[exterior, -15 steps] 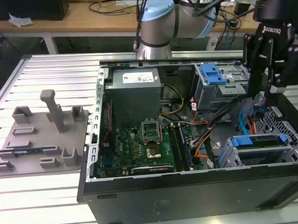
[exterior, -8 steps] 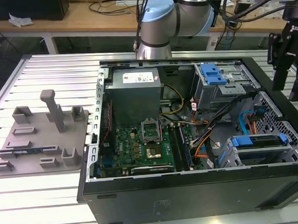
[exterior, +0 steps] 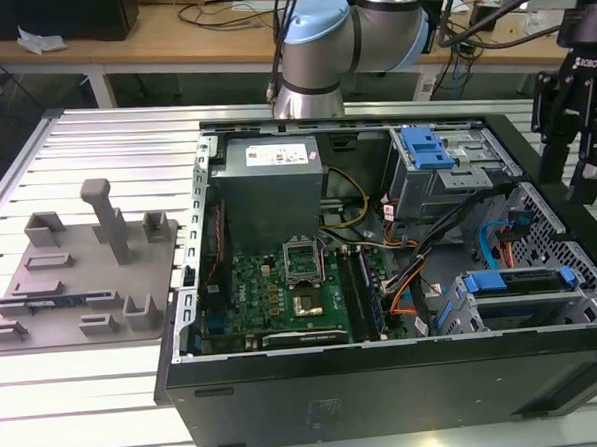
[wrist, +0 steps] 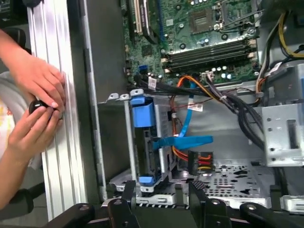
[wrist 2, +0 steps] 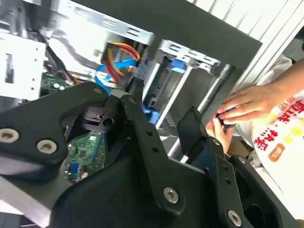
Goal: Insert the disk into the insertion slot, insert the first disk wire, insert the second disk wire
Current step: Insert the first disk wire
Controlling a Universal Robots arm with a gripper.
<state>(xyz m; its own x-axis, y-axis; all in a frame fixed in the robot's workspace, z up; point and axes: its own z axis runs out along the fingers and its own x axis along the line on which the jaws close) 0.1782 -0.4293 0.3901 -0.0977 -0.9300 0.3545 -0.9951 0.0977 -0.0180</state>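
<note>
Hovering your gripper (wrist: 162,187) empty, jaws apart, above the case's rim, off to the side of the insertion slot (exterior: 528,312), reads as a clearance stance: the disk (wrist: 153,152) looks already seated inside the slot in its blue carrier (wrist: 142,116), with a blue cable (wrist: 187,141) draped across the slot's open side.

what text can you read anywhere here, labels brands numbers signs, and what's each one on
Nothing is clear enough to quote.
White label on the power supply: print too small to read.
White lettering on the body of the gripper, exterior view: too small to read with certainty.
Red characters on the person's shirt, second wrist view: tilted and partly cut off, not readable.
Markings on the motherboard: too small to read.
</note>
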